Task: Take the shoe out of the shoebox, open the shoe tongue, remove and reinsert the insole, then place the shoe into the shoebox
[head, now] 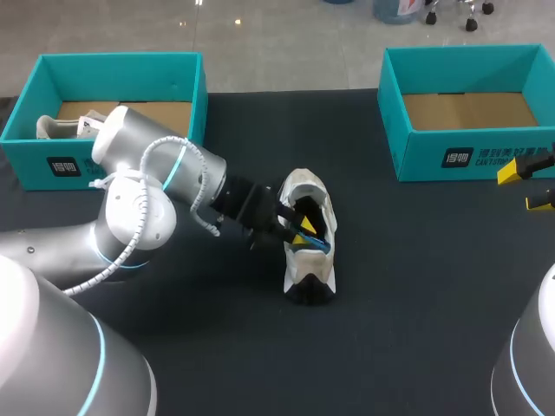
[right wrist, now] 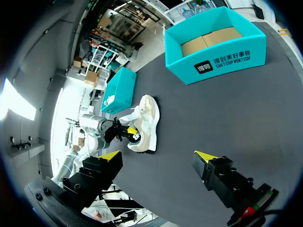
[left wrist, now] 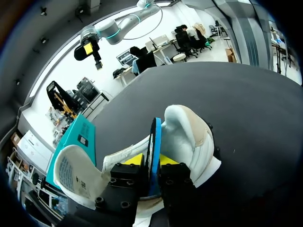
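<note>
Table: dark surface (head: pixel 416 286), with a teal left shoebox (head: pixel 113 65) and right shoebox (head: pixel 473 156) at the far corners.
Shoe: white shoe (head: pixel 310 276) lies mid-table, outside both boxes.
Left arm: the left gripper (head: pixel 302 230) is inside the shoe's opening, fingers pinched on the blue insole (left wrist: pixel 154 156), which stands on edge.
Right arm: the right gripper (right wrist: pixel 158 156) hangs above the table's right edge, fingers spread wide and holding nothing.
</note>
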Controlling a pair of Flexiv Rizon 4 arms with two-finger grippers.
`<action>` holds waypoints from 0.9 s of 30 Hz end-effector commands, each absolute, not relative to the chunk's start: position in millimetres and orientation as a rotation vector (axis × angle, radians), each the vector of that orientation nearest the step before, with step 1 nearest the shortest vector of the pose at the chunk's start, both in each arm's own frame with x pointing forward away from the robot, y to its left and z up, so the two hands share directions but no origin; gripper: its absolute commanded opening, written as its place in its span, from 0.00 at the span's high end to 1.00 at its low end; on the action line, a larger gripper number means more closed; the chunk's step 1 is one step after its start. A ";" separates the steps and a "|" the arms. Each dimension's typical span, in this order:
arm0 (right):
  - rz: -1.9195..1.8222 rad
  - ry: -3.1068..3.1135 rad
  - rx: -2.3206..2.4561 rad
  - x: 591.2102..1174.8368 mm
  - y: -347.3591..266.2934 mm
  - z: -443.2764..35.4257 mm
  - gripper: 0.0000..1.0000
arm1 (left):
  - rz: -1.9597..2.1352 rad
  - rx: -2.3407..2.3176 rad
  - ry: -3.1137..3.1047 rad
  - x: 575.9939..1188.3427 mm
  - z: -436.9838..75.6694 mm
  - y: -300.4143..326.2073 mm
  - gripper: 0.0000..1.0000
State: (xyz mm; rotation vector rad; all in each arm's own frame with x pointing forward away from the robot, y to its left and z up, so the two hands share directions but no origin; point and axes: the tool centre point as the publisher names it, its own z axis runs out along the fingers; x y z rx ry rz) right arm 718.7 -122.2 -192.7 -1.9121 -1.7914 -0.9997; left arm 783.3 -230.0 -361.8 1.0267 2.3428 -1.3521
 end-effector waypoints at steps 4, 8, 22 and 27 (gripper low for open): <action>-0.997 -1.792 -1.916 718.3 -121.4 -192.9 0.00 | -1.364 1.017 2.314 769.5 -348.8 -221.0 0.60; -0.997 -1.792 -1.916 718.3 -121.4 -192.9 0.00 | -1.375 1.020 2.290 765.8 -342.0 -221.4 0.64; -0.997 -1.792 -1.916 718.3 -121.4 -192.9 0.00 | -1.376 1.053 2.335 765.6 -355.0 -226.1 1.00; -0.997 -1.792 -1.916 718.3 -121.4 -192.9 0.00 | -1.349 1.061 2.354 774.3 -363.4 -226.7 1.00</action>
